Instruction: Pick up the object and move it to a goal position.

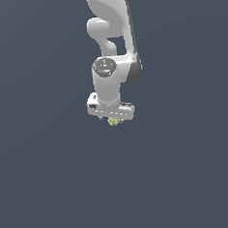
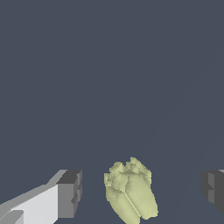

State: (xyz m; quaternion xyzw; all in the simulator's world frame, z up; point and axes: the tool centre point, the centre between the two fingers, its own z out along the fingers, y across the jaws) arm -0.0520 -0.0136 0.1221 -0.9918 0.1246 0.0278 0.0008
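The object is a small pale yellow-green knobbly blob lying on the dark grey surface. In the wrist view it sits between my two dark fingertips, with a clear gap on each side, so nothing touches it. My gripper is open around it. In the exterior view the white arm points straight down and the object peeks out just below the gripper; the fingers themselves are hidden behind the hand.
A plain dark grey surface fills both views, with no other objects, walls or edges showing.
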